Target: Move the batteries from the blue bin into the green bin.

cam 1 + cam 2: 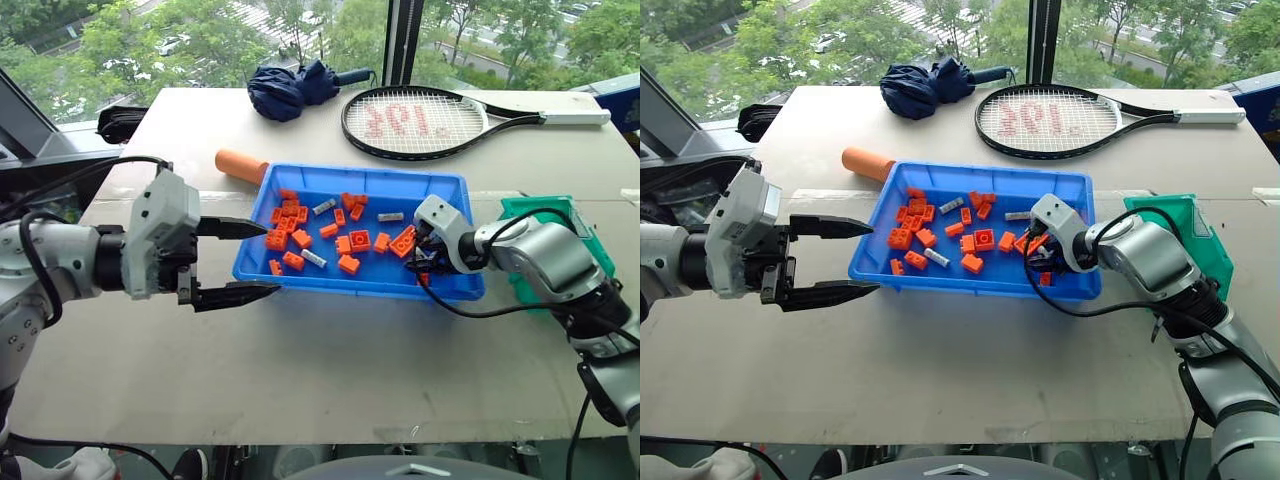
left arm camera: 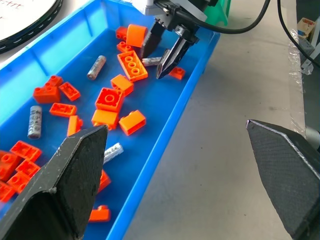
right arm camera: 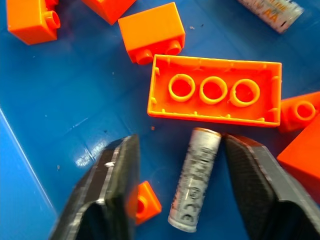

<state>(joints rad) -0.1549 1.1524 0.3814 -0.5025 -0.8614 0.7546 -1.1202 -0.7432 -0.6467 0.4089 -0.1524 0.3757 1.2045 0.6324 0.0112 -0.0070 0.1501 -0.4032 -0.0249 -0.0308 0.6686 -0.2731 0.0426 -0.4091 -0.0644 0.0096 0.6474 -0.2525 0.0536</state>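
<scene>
Right gripper (image 3: 182, 192), fingers part-open, straddles one battery (image 3: 194, 186) lying on the blue bin (image 3: 60, 90) floor; its long axis runs along the fingers. Left gripper (image 1: 235, 260) gapes, farther off. Green bin (image 1: 560, 215) beyond.

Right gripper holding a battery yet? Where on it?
Not yet. The right gripper straddles a battery lying in the blue bin, one finger at its side, the other apart.
</scene>
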